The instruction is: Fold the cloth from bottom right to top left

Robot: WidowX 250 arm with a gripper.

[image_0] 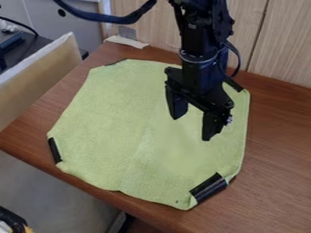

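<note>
The cloth, light green, lies spread and unfolded beneath my claw, reaching out past it on every side. A faint crease runs down it, lower left of my claw in the view. My claw stands open, its two fingers apart and pointing down over the right half of the cloth, with nothing gripped. Whether the fingertips touch the fabric I cannot tell.

Four black strips are noted at the cloth's cut-off corners: a broad one below my claw, one just above and right of it, a thin one well to the upper left, and one far to the left and slightly lower. A small dark speck marks the cloth near the broad strip.

The desk is brown wood and extends to the right of and below my claw. Beyond the claw, at the far edge, is a pale torn scrap; a light wood panel wall with a dark seam rises behind. Well left of my claw stands a beige board with a whitish top edge. A dark cable curves across at upper left.
</note>
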